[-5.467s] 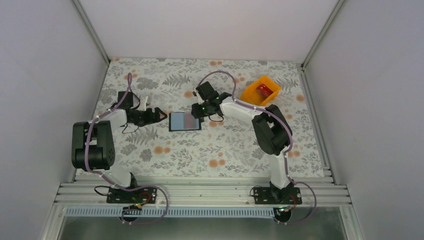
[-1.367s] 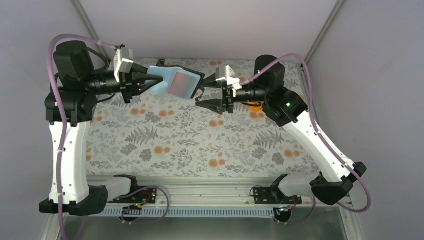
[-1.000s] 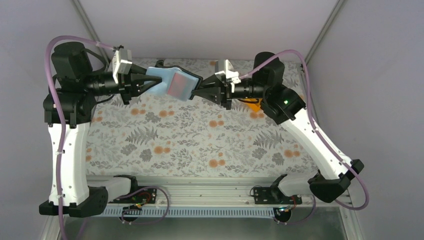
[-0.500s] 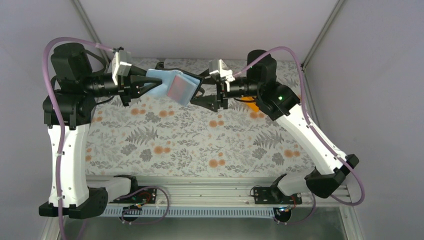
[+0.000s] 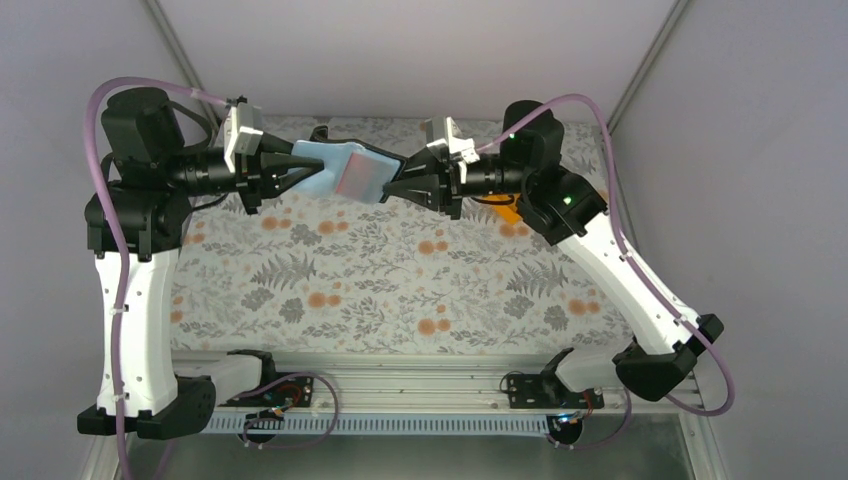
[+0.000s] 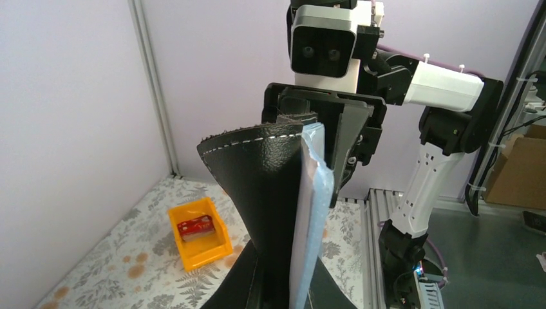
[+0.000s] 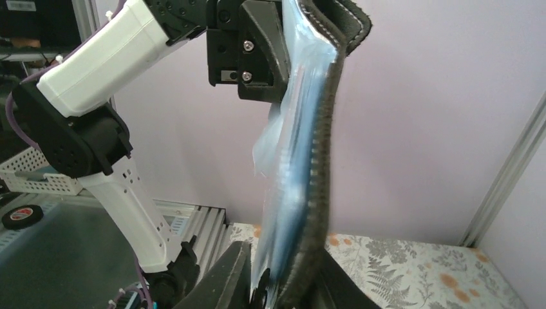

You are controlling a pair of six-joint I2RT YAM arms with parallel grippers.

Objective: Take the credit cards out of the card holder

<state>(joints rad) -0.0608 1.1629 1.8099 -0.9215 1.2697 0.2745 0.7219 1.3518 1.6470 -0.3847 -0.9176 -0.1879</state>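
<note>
left fingers (image 5: 278,176) clamped on card holder (image 5: 325,165), upper centre, above tabletop (image 5: 400,290) | right fingers (image 5: 420,188) closing on its right edge | credit card (image 5: 358,178) showing in pocket

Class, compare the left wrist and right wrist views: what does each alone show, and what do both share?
Only the left wrist view: the orange bin holding a red card, and the right arm's wrist camera. Only the right wrist view: the left arm, a white basket and a black tape roll. Both: the black card holder, blue lining showing, held above the floral tablecloth.
</note>
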